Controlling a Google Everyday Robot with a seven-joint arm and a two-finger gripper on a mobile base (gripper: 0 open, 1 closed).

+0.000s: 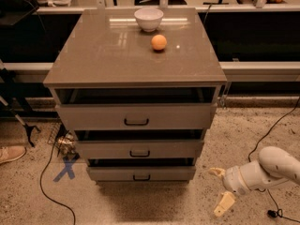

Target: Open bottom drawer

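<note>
The bottom drawer (pixel 140 174) is the slimmest grey-taupe front at the foot of the cabinet, with a small black bar handle (pixel 141 177). It sits nearly flush, with a dark gap above it. My gripper (pixel 220 189) hangs low to the right of the cabinet, near the floor, apart from the drawer. Its two pale fingers (pixel 224 204) are spread wide and hold nothing. The white arm (pixel 267 170) reaches in from the right edge.
Above are the middle drawer (pixel 139 149) and the tall top drawer (pixel 136 116). A white bowl (pixel 148 18) and an orange (pixel 159 42) sit on the cabinet top. Black cables (pixel 47 182) and blue tape (pixel 65 169) lie on the floor left; a cable runs right.
</note>
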